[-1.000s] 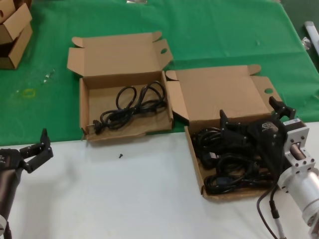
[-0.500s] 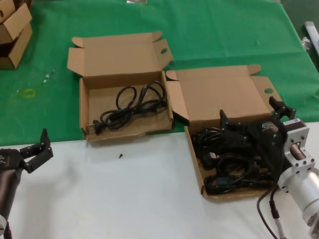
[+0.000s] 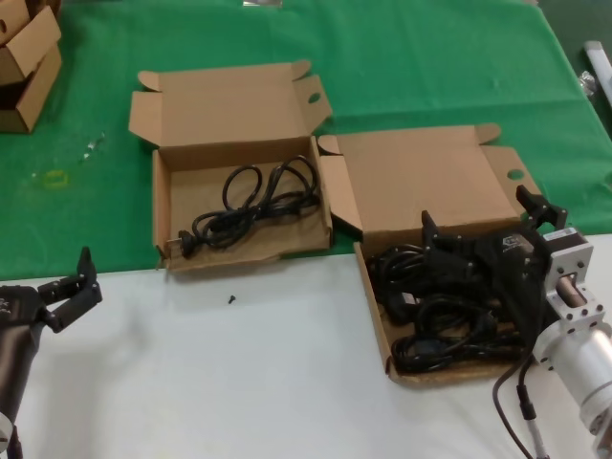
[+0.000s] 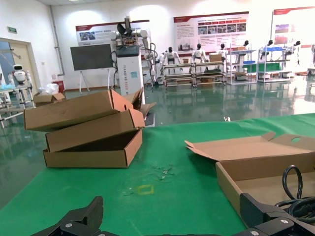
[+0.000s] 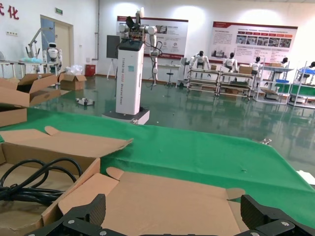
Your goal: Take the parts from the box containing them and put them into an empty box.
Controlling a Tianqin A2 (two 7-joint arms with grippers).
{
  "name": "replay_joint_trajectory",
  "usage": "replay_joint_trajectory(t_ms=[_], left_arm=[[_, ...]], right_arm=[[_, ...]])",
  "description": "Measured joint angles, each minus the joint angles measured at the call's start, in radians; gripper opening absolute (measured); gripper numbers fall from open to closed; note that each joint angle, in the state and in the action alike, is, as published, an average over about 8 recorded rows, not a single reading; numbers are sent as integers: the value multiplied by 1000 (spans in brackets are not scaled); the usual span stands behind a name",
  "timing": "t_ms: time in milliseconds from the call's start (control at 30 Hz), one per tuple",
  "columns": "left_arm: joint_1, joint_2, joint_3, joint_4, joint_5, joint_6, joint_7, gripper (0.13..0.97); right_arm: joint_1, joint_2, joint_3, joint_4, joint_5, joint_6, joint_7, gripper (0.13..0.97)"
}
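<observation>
The surface [image 3: 239, 382] in front of me is white at the near side and covered by a green cloth [image 3: 430, 57] farther back. 2 shallow brown mailer boxes sit on it with lids folded open, their inner side flaps meeting between them. The box on my right [image 3: 378, 316] straddles the edge of the cloth and holds a tangled heap of black power cords [image 3: 430, 320], the parts I am to move. The box on my left [image 3: 163, 206] lies on the green cloth and is not quite empty: 1 coiled black cord [image 3: 253, 206] rests in its tray, plug end toward the near left corner. My right tool [image 3: 483, 220] hangs over the far half of the full box, just above the heap, fingers spread wide with 1 black fingertip [image 3: 430, 229] over the cords and the other near the lid's right flap; nothing is gripped between them. In the right wrist view both its finger ends [image 5: 83, 216] stand wide apart with the box lid [image 5: 167, 206] behind them. My left tool [image 3: 72, 287] is parked low at the near left over the white surface, well away from both boxes, fingers open wide and empty. Smaller brown cartons [image 3: 24, 57] are stacked at the far left corner, and a tiny dark speck [image 3: 231, 299] lies on the white near the left box.
</observation>
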Motion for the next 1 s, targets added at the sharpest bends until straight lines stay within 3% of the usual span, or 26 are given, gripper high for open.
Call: replay_joint_trajectory(t_ms=[1000], left_arm=[[0,0,0,0,0,0,0,966]], right_arm=[[0,0,0,0,0,0,0,966]])
